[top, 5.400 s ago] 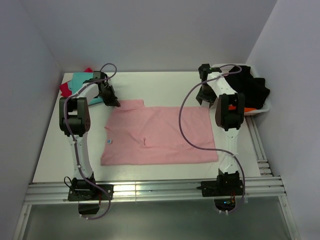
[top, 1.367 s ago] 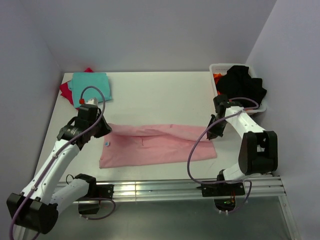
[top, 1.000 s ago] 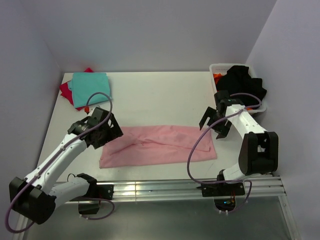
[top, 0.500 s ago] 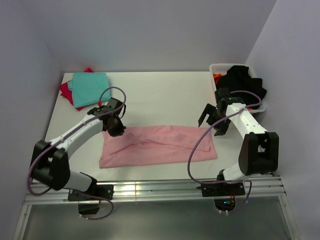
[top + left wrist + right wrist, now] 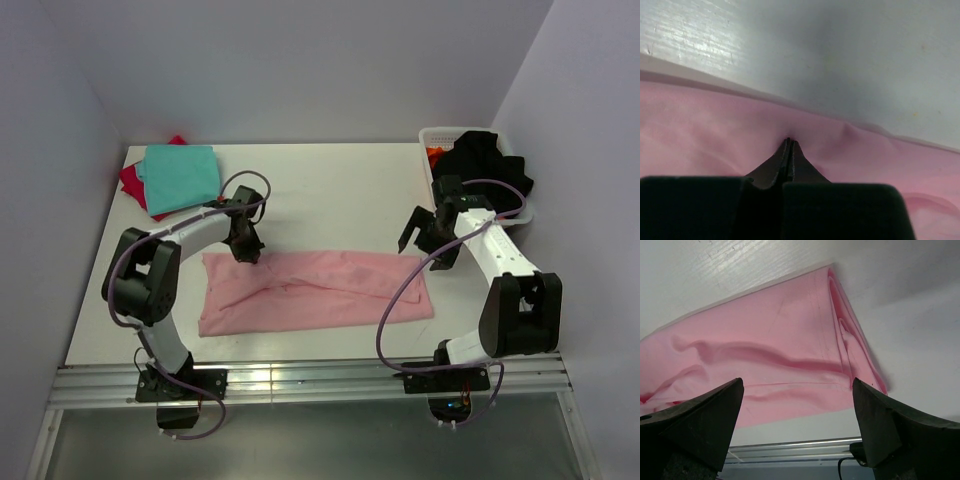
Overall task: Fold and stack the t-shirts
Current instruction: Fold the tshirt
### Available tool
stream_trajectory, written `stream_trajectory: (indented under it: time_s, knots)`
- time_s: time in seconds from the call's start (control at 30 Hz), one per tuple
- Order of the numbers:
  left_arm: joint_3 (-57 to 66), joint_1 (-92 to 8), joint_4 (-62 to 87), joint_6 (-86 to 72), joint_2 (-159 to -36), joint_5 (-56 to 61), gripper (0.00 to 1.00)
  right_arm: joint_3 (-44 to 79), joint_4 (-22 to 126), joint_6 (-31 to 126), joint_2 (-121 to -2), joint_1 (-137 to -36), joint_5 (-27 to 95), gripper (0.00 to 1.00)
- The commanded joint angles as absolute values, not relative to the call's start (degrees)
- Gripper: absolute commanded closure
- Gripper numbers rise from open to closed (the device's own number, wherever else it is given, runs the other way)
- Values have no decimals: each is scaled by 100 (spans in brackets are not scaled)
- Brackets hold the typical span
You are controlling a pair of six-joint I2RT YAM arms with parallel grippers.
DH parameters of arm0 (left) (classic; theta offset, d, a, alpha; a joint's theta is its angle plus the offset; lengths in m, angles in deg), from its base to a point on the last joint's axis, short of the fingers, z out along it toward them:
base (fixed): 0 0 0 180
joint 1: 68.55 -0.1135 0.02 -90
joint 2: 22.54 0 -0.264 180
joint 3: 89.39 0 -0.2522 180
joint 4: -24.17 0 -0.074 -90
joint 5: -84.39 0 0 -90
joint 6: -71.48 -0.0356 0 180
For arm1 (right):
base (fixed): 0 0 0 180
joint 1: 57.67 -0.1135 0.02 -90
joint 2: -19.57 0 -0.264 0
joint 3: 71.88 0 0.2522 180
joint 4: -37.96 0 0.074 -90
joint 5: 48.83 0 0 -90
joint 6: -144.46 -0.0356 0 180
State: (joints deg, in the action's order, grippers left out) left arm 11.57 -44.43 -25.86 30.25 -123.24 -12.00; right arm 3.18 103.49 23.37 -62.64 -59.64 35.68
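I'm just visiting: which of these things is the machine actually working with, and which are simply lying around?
Part of the job:
- pink t-shirt, pinched by the shut left gripper
- right gripper, open beside it
- teal t-shirt lying on the red t-shirt

Just lying about:
- white basket holding black clothes
- table

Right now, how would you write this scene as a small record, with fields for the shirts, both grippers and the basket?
pink t-shirt: folded into a long band, lying on the table towards its near edge
teal t-shirt: folded, far left corner, on top of the red t-shirt
left gripper: shut, pinching a pucker at the pink t-shirt's far edge, left end
right gripper: open, by the pink t-shirt's right end, holding nothing
basket: far right, holds black cloth
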Motion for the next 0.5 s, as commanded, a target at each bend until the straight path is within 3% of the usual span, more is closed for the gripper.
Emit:
stream_trajectory:
  time_s: [0.0,0.27,0.47]
  knots:
    - [917,-4517,-2422,2920,-12545,-1062,100,428,10428,2431,-6278,-5934,3643,4]
    - [1031,-4508,-2624,3087,-12485,-869,100,604,10349,2414,-6559,-5934,3651,5]
    - [1470,-4385,-2948,3368,-11677,-772,100,411,10121,2370,-6717,-5925,3590,5]
